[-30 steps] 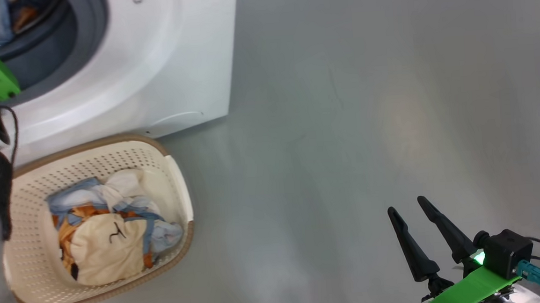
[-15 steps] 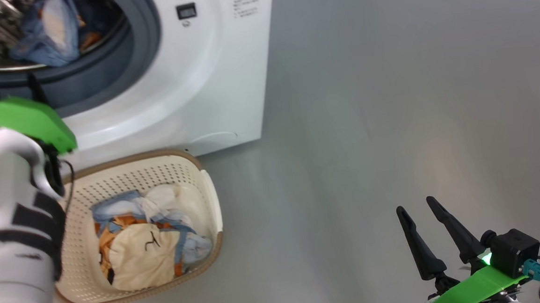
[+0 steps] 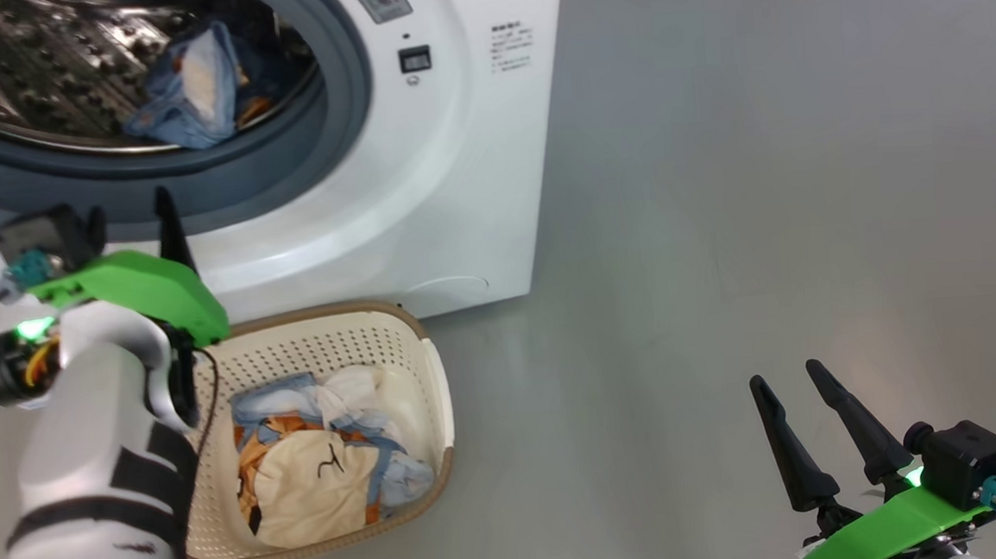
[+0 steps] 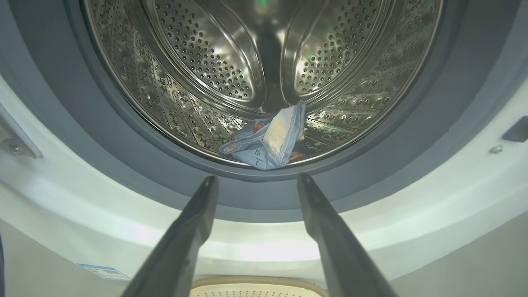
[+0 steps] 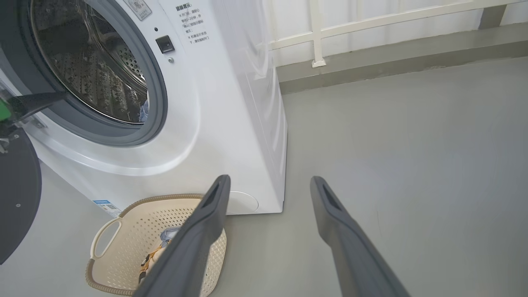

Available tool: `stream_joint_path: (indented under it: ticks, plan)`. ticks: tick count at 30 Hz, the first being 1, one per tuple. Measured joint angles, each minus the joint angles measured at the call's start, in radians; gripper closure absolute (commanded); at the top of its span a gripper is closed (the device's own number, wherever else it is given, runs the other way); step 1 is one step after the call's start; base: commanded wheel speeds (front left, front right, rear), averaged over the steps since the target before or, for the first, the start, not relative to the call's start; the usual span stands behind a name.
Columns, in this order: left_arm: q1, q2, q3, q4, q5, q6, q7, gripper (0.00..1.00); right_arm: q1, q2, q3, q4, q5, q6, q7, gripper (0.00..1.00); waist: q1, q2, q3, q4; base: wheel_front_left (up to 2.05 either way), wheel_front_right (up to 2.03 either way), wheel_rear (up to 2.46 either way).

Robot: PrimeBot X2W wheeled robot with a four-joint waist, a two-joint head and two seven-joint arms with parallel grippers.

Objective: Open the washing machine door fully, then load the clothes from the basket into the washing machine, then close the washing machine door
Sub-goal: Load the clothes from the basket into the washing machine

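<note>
Our left gripper [image 4: 256,178] hung with its fingers spread and nothing between them, pointing straight into the mouth of the washing machine [image 3: 458,187]. Just ahead of the fingertips, past the grey seal [image 4: 123,156], a light blue garment [image 4: 268,140] lay crumpled on the lower lip of the steel drum [image 4: 206,62]. Its long axis slanted up and to the right in the left wrist view, one corner standing upward.

Below that gripper sat the basket [image 3: 435,378], touching or nearly touching the machine's front, its long side running roughly along that front. The clothes [image 3: 320,480] were heaped inside it.

Our right gripper [image 5: 269,179] was likewise parted and empty over the bare floor [image 3: 759,168], well apart from the basket, which lay to its left. The washing machine door [image 5: 18,194] stood swung open at the far left of the right wrist view.
</note>
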Motion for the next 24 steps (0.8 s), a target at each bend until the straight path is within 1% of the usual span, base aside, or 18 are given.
stream_joint_path:
  ticks: [3, 12, 15, 24]
  plan:
    - [0.027, -0.009, -0.004, -0.024, 0.004, -0.001, 0.0, 0.0, 0.001, 0.0, -0.005, 0.0, 0.0, 0.0, 0.0, 0.0, 0.0, 0.0, -0.014, 0.008, 0.0, 0.0, 0.0]
    - [0.179, -0.033, -0.008, -0.14, 0.019, -0.034, -0.004, 0.0, 0.036, 0.001, -0.023, 0.005, -0.002, 0.0, 0.0, 0.0, 0.0, 0.0, -0.081, 0.04, 0.0, 0.0, 0.0]
    - [0.244, -0.045, -0.008, -0.186, 0.019, -0.035, -0.004, 0.0, 0.046, 0.001, -0.023, 0.007, -0.003, 0.0, 0.0, 0.0, 0.0, 0.0, -0.1, 0.048, 0.0, 0.0, 0.0]
    - [0.493, -0.044, 0.017, -0.37, 0.02, -0.035, -0.004, 0.0, 0.078, 0.001, -0.023, 0.016, -0.003, 0.0, 0.0, 0.0, 0.0, 0.0, -0.164, 0.052, 0.0, 0.0, 0.0]
